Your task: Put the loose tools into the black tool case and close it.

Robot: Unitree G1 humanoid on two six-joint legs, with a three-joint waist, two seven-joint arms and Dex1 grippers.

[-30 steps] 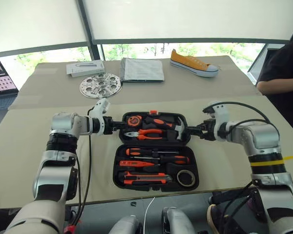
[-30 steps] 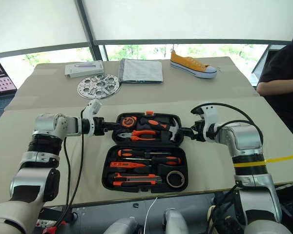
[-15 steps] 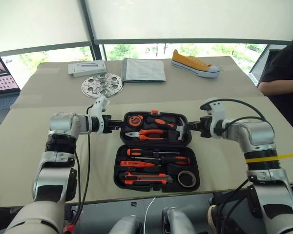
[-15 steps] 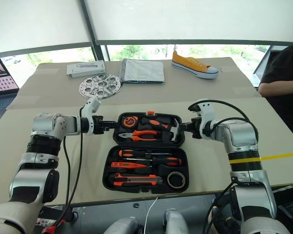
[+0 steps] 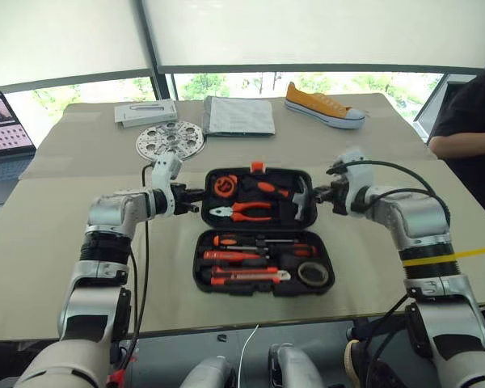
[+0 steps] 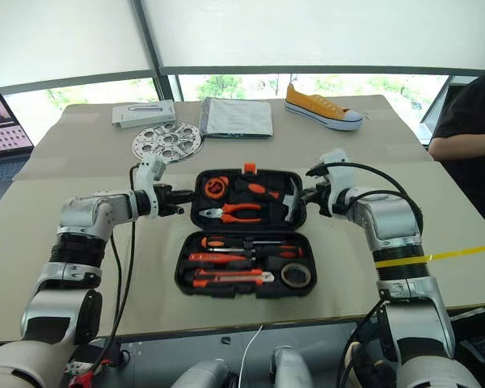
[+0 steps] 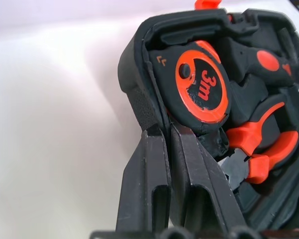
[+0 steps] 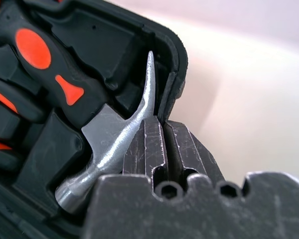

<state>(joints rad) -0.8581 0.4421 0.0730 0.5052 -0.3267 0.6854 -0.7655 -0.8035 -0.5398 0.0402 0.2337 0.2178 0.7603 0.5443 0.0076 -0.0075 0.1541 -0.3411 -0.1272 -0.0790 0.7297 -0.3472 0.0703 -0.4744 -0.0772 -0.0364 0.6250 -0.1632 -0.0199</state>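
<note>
Head view: one black tool case (image 5: pixel 263 230), hinged moulded plastic, lies open at the middle of the tan cloth-covered surface (image 5: pixel 56 242), its far half tilted up. That far half holds one round tape measure (image 5: pixel 225 186), one pair of orange-handled pliers (image 5: pixel 241 212) and one steel hammer (image 5: pixel 300 199). The near half holds two long screwdrivers (image 5: pixel 263 241), one thin tester (image 5: pixel 226 255), one utility knife (image 5: pixel 246 278) and one dark tape roll (image 5: pixel 312 273). Farther back lie one perforated metal disc (image 5: pixel 170 140), one grey folder (image 5: pixel 239 115), one flat white box (image 5: pixel 145 112) and one yellow shoe (image 5: pixel 323 106). Left wrist view: the left hand (image 7: pixel 162 137) is clenched on the case's left rim beside the tape measure. Right wrist view: the right hand (image 8: pixel 162 128) is clenched on the right rim beside the hammer's claw.
</note>
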